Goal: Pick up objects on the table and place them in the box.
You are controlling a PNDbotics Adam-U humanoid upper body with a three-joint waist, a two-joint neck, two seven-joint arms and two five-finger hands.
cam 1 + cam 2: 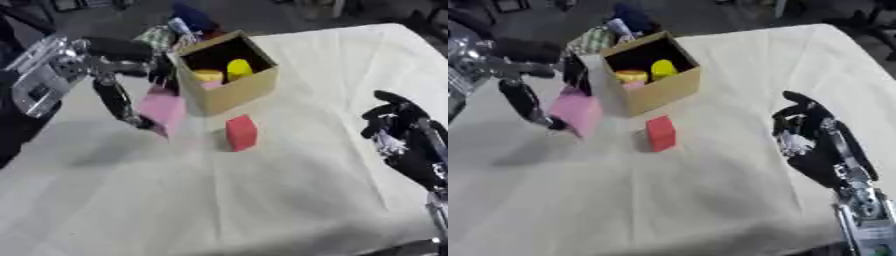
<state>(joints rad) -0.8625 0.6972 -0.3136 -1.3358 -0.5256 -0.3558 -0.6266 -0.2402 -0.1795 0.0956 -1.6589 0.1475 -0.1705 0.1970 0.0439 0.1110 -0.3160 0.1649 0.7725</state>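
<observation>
A cardboard box stands open at the upper middle of the cloth-covered table, with yellow things inside. My left hand hangs just left of the box, its fingers and thumb curled round a pink block held above the table. A red block stands on the cloth in front of the box. My right hand rests at the right side, away from the blocks, fingers curled and holding nothing.
Mixed coloured items lie behind the box at the table's far edge. The table's edge runs along the upper right. Open cloth spreads across the front and middle.
</observation>
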